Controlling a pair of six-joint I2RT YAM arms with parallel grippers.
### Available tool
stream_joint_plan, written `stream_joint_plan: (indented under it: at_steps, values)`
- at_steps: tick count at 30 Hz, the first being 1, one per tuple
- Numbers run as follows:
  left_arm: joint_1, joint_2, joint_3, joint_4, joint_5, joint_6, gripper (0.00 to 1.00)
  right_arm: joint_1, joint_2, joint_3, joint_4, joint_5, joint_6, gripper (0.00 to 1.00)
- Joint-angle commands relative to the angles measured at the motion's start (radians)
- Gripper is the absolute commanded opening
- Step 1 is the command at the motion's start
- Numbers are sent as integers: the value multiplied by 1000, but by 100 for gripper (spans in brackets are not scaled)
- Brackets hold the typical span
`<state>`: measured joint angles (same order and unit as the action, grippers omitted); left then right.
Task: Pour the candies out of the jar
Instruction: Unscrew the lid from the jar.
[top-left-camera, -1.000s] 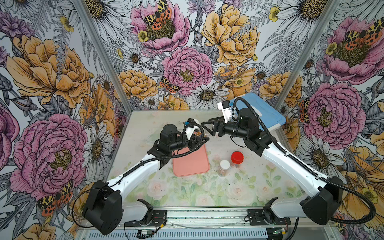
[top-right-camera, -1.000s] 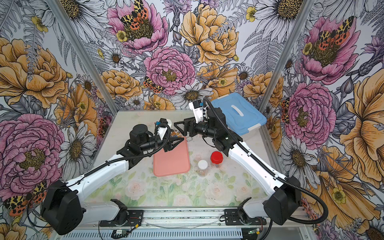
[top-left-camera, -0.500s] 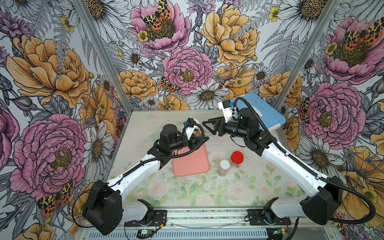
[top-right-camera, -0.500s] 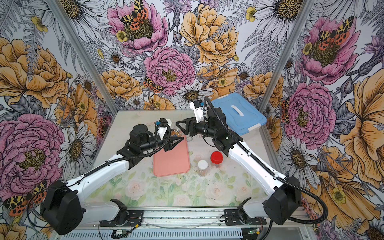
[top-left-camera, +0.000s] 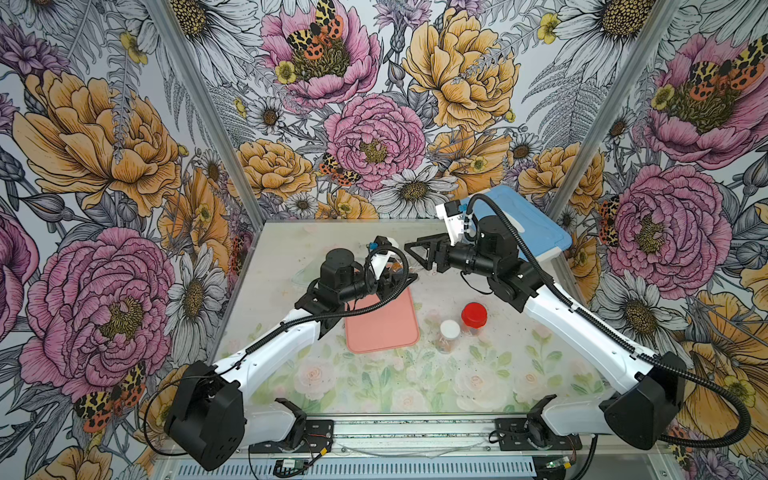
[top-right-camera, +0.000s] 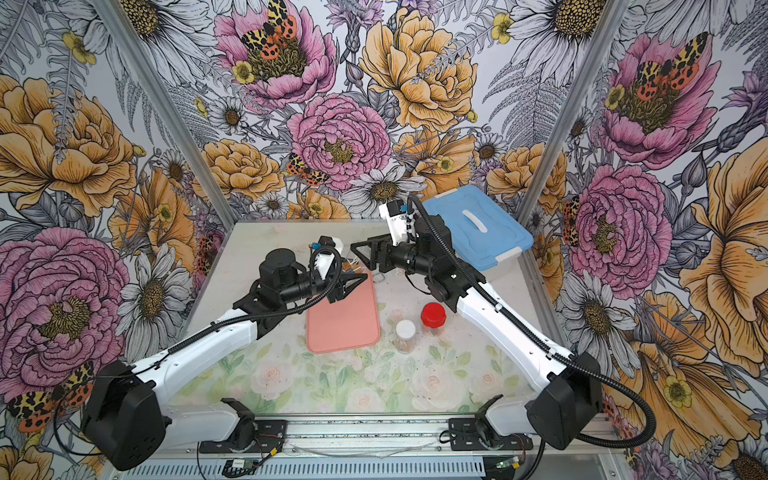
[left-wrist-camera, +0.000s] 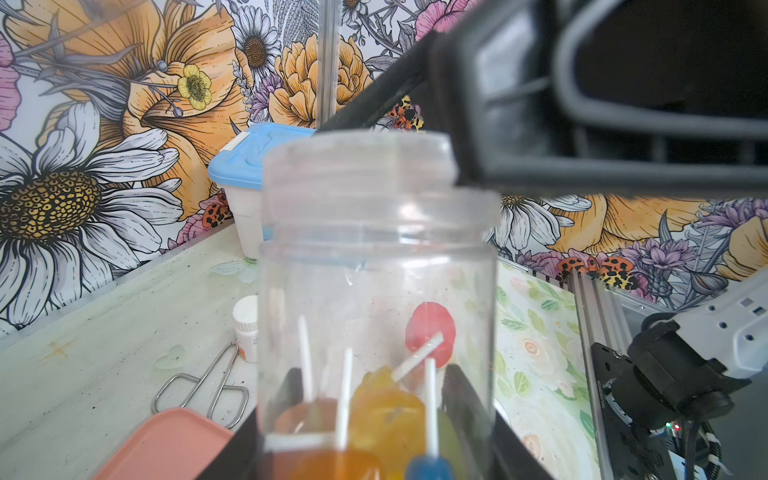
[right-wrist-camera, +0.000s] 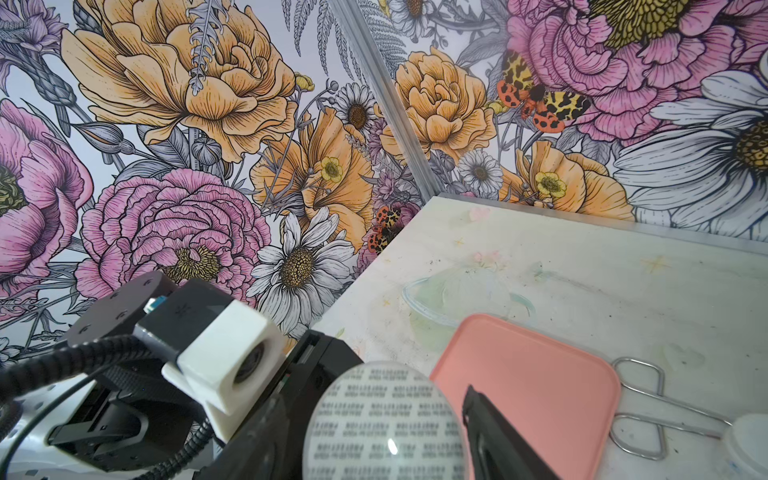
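Note:
My left gripper is shut on the lower part of a clear jar and holds it above the far end of the pink tray. The candies, orange, yellow and blue lollipops on white sticks, lie in the jar's bottom between the fingers. In both top views the jar lies between the two grippers. My right gripper faces the jar's mouth. Its fingers stand part open on both sides of the clear lid, whose top shows a printed liner. I cannot tell whether the lid is screwed tight.
The pink tray lies mid-table under the left wrist. A white-lidded jar and a red-lidded jar stand to its right. A blue-lidded box fills the far right corner. Metal wire tongs and a small white-capped bottle lie behind the tray.
The right gripper's jaws have narrowed around the jar's lid. Both arms and the jar stay where they were.

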<state>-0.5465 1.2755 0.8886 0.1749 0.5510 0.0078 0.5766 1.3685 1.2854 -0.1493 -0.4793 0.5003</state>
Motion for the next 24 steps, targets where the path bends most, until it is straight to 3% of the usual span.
stream_joint_plan:
  at_steps: [1, 5, 17, 24]
  values:
    - [-9, -39, 1, 15, -14, 16, 0, 8, 17, -7, 5, 1, -10, 71]
    - [-12, -43, 0, 14, -18, 18, 0, 8, 18, -6, 5, 8, -10, 72]
    - [-9, -30, 3, 15, -12, 23, 0, 4, 4, -2, 6, 1, -11, 59]
    - [-4, -26, -4, 17, -3, 24, 0, -40, -12, 12, 8, -90, 6, 56]
